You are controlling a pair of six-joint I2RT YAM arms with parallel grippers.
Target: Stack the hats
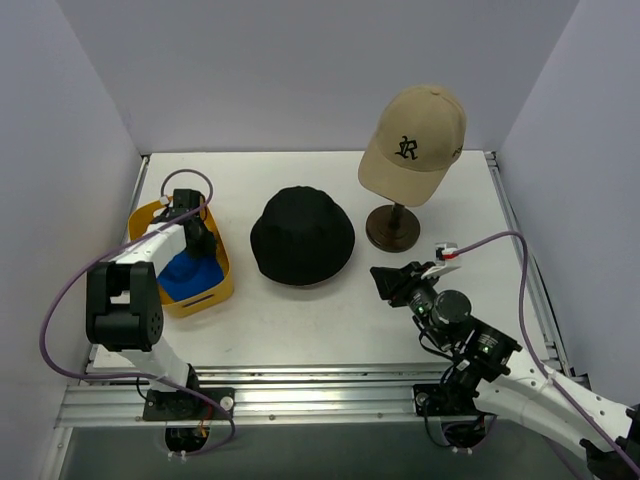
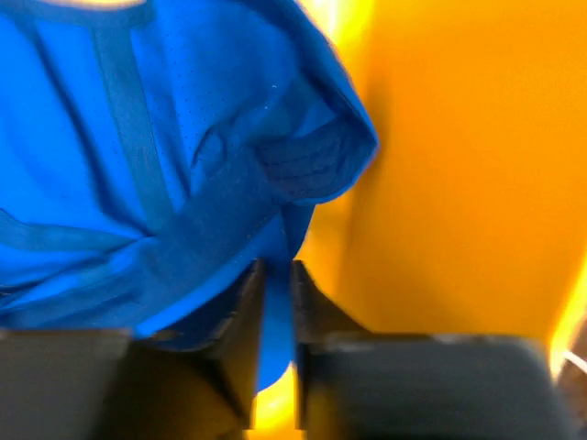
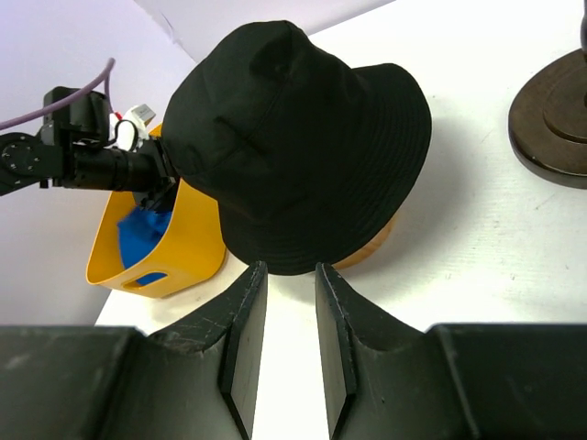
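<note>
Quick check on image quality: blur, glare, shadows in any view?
Left wrist: left gripper blurred, blue baseball cap fabric sharper, yellow tray wall glares at top. Right wrist: black bucket hat sharp, soft shadow on the table to its right. Top external: even light, everything in focus.

Tan cap (image 1: 432, 118): dark monogram (image 1: 407, 148) (maybe "R")

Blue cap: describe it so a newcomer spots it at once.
Start at the yellow tray on the table's left side. The blue cap lies crumpled inside it. It is the only bright blue hat; the black bucket hat and tan cap sit outside the tray.
</note>
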